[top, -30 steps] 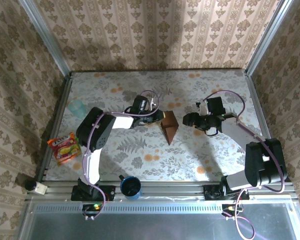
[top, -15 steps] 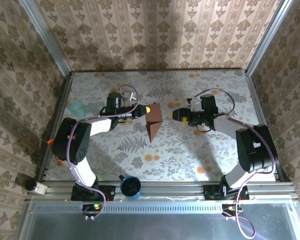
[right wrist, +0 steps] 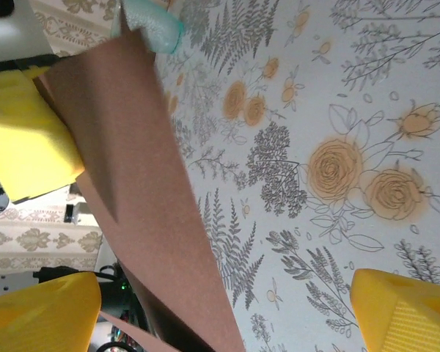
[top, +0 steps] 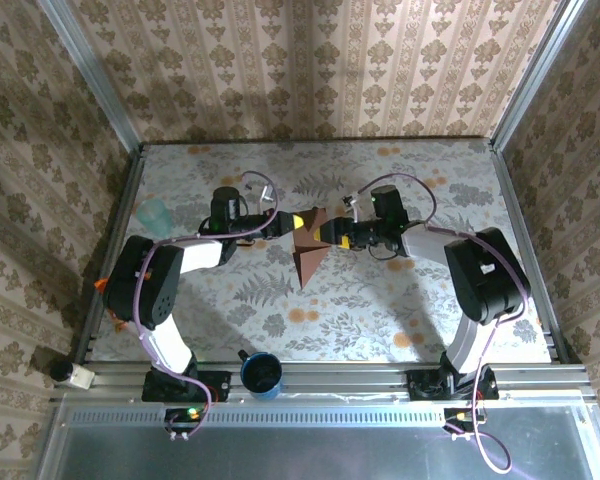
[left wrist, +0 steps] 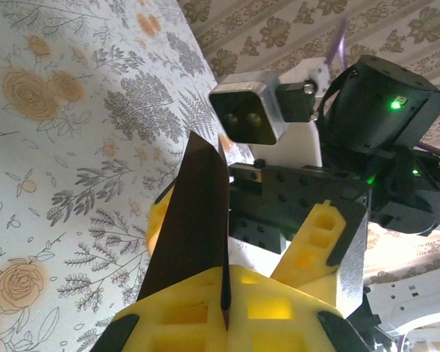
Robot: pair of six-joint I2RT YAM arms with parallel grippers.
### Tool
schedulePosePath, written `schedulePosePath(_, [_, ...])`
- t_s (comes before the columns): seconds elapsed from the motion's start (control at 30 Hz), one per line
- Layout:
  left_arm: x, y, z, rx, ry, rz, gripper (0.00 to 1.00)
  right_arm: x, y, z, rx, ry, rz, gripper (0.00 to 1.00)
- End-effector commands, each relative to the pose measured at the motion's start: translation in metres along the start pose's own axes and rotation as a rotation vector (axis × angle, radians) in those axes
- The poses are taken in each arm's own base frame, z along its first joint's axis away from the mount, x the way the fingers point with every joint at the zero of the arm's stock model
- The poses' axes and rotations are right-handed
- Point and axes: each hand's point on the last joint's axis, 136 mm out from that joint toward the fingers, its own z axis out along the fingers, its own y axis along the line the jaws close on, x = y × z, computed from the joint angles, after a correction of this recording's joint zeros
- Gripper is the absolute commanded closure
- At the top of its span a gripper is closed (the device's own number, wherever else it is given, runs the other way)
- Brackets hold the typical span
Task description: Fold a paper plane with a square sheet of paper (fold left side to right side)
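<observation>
The square sheet of paper is folded into a dark reddish-brown pointed paper plane [top: 307,247], held up over mid-table with its point toward the near edge. My left gripper [top: 296,221] is shut on its upper left edge. In the left wrist view the yellow fingers [left wrist: 183,312] pinch the paper [left wrist: 194,213] edge-on. My right gripper [top: 327,235] faces it from the right, open, with its jaws either side of the paper. In the right wrist view the brown paper [right wrist: 143,191] hangs between the spread yellow fingertips [right wrist: 407,312], touching neither.
A dark blue cup [top: 262,373] stands at the near edge between the arm bases. A pale teal cup [top: 155,213] sits at the far left. A sliver of the orange snack packet [top: 101,285] peeks from behind the left arm. Metal frame posts bound the table.
The left arm carried the paper up and leftward, then slowed. The right gripper opened wider and slid left until its jaws straddle the paper.
</observation>
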Motion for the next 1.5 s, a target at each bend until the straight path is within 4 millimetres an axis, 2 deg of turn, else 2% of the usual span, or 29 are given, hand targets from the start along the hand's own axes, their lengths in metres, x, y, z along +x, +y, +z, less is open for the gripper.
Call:
schedulePosePath(0.0, [0.001, -0.009, -0.003, 0.043, 0.007, 0.015, 1.0, -0.008, 0.019, 0.004, -0.083, 0.004, -0.039, 0.16])
schedulePosePath(0.2, [0.008, 0.002, -0.003, 0.008, 0.019, 0.006, 1.0, -0.014, 0.025, -0.001, -0.067, -0.01, -0.069, 0.39])
schedulePosePath(0.33, [0.013, 0.008, -0.003, -0.014, 0.027, -0.001, 1.0, -0.019, 0.026, -0.004, -0.052, -0.019, -0.08, 0.51])
schedulePosePath(0.8, [0.025, 0.024, -0.004, -0.065, 0.045, -0.026, 1.0, -0.032, 0.02, -0.008, 0.012, -0.036, -0.085, 0.74])
schedulePosePath(0.93, [0.027, 0.03, -0.003, -0.075, 0.048, -0.036, 1.0, -0.032, 0.015, -0.008, 0.027, -0.035, -0.073, 0.85])
schedulePosePath(1.03, [0.03, 0.036, 0.0, -0.096, 0.053, -0.038, 0.91, -0.029, 0.004, -0.005, 0.057, -0.025, -0.047, 0.97])
schedulePosePath(1.07, [0.031, 0.041, 0.0, -0.118, 0.053, -0.034, 0.82, -0.026, -0.001, -0.004, 0.07, -0.019, -0.033, 1.0])
schedulePosePath(1.17, [0.033, 0.053, -0.003, -0.202, 0.064, -0.006, 0.6, -0.02, -0.021, 0.001, 0.129, -0.005, 0.019, 1.0])
schedulePosePath(1.3, [0.027, 0.063, -0.016, -0.36, 0.067, 0.064, 0.5, -0.01, -0.051, 0.004, 0.221, 0.02, 0.101, 1.0])
schedulePosePath(1.47, [0.022, 0.049, -0.035, -0.55, 0.106, 0.225, 0.44, -0.009, -0.079, -0.003, 0.31, 0.008, 0.223, 1.0])
